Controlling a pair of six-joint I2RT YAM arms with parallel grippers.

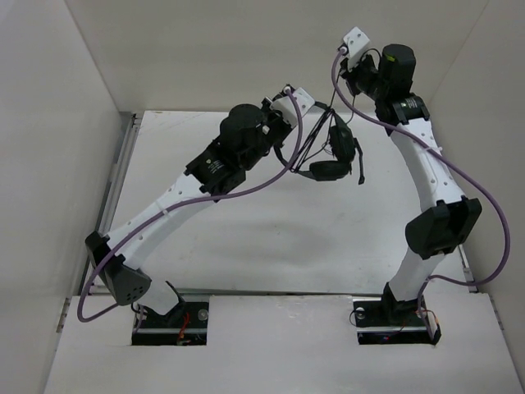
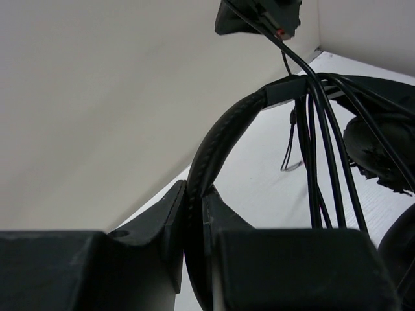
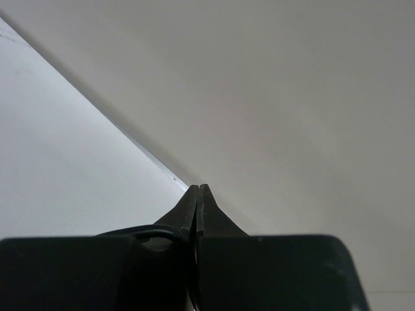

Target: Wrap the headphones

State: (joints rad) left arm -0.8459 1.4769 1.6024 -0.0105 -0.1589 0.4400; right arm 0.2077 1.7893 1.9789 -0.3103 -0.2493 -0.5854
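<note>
Nearest, at the bottom of the left wrist view, the left hand [image 2: 194, 193] is seen pressed shut on the padded headband of the headphones [image 2: 220, 136], which are held up above the worktop [image 2: 259, 201]. Beyond it, several strands of the cord [image 2: 324, 149] are laid over the headband, so the winding is judged partly done. Farther off, at the top of the frame, the right hand [image 2: 259, 16] is pinched on the cord, and a taut stretch is left to be wound; how much remains cannot be told. No brand, label or writing can be read.
</note>
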